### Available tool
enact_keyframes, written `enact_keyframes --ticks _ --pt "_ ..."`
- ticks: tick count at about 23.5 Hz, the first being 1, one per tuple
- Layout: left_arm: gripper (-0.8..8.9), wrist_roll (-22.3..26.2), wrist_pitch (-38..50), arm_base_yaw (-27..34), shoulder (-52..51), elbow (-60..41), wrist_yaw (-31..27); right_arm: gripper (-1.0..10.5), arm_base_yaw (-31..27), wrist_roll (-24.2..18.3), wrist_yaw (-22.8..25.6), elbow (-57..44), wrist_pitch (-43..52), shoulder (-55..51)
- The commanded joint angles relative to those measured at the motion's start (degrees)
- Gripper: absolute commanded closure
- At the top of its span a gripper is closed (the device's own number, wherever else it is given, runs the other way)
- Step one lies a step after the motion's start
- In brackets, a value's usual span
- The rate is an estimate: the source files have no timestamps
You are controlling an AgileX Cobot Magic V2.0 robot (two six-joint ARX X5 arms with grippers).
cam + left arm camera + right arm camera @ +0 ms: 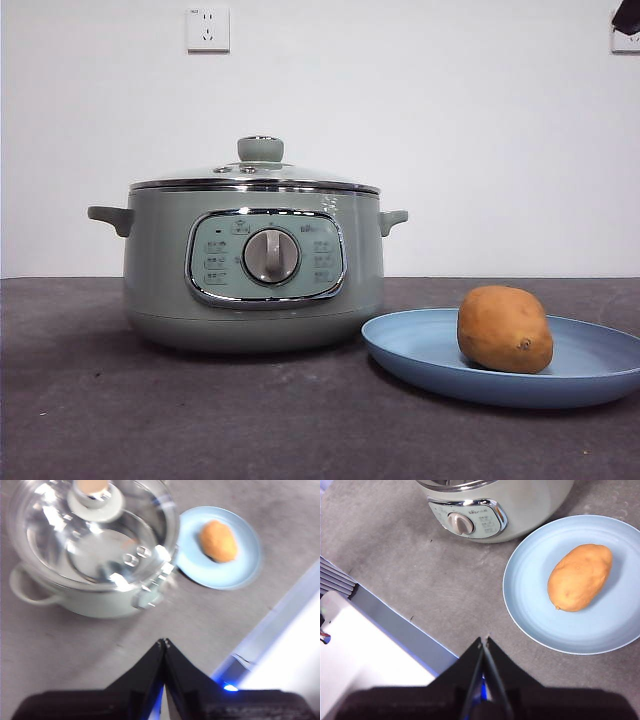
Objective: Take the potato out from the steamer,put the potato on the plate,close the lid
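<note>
White wall with a socket (208, 29) behind a dark grey worktop (150, 420). The pale green steamer (160, 270) stands on the worktop, control panel and dial (271, 256) facing the front edge; the glass lid (255, 176) sits closed on its rim, knob upward. Just beside the steamer, nearer the front edge, lies the light-blue plate (420, 345), with the potato (504, 329) resting on it. The left tool (164, 642) hangs above the worktop near the steamer, jaws closed and holding nothing. The right tool (484, 641) hangs near the plate, jaws likewise closed and empty.
</note>
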Motion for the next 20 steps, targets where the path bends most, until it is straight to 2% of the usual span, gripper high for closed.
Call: enact_keyframes --ticks 1,4,8,12,14,16,20 --pt "8.17 0.6 2.5 -0.1 0.0 0.0 -1.5 9.5 0.1 0.3 0.2 0.0 0.1 -0.1" --pt "8.17 1.7 5.3 0.6 -0.5 0.0 -4.2 9.5 0.1 0.3 0.2 0.0 0.1 -0.1" --pt "8.17 1.7 27.6 8.2 -6.5 -4.0 -4.1 9.5 0.1 0.3 0.2 0.0 0.1 -0.1" --pt "8.17 1.6 58.0 17.4 -18.9 -24.3 -4.5 9.5 0.1 0.3 0.2 0.0 0.1 -0.1" --pt "8.17 1.6 68.5 21.1 -25.5 -35.9 -4.7 9.5 0.1 0.3 0.2 0.0 0.1 -0.1" --pt "8.17 1.6 72.3 23.2 -30.2 -43.2 -6.1 9.5 0.1 0.3 0.2 0.0 0.1 -0.1" --pt "8.17 1.5 73.2 25.2 -38.1 -54.9 -10.8 9.5 0.1 0.3 0.2 0.0 0.1 -0.1"
